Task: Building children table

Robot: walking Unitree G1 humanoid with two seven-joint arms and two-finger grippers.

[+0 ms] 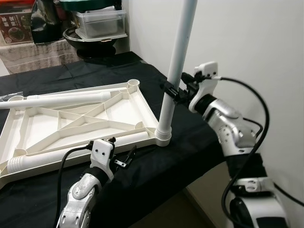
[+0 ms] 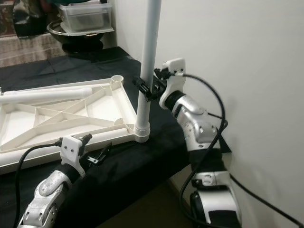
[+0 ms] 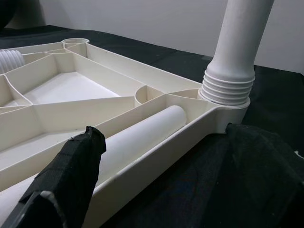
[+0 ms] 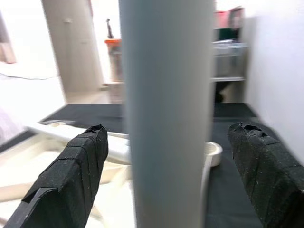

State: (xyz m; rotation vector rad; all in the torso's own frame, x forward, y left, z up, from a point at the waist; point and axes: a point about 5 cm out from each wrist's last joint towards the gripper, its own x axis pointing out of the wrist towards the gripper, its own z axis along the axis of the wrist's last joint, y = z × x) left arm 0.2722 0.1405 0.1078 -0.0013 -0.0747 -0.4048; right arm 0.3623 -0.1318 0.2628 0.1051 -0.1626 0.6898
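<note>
Black cloth (image 1: 199, 137) covers the work surface, and on it lies the cream plastic tabletop (image 1: 71, 123), turned underside up so its ribs and corner sockets show. One white table leg (image 1: 176, 61) stands upright in the corner socket nearest the robot's right side, its threaded collar seated against the socket rim. A second leg (image 1: 57, 100) lies flat along the far edge of the tabletop, and a third leg (image 1: 52, 156) lies inside the near edge channel, its ribbed end toward the robot's left. The right gripper (image 1: 175, 91) reaches in from the wall side and sits partway up the standing leg; in the right wrist view the leg fills the gap between the two black fingers (image 4: 71, 175), which stand apart on either side of it, and whether the pads actually press the leg cannot be told. The left gripper (image 1: 124, 159) is down at the cloth just in front of the tabletop's near edge, released and holding nothing; from its wrist camera the near edge and the lying leg sit between its spread fingers (image 3: 71, 166), with the standing leg's collar beyond. Behind the table, a clear plastic container (image 1: 99, 21) rests on a dark bowl.
</note>
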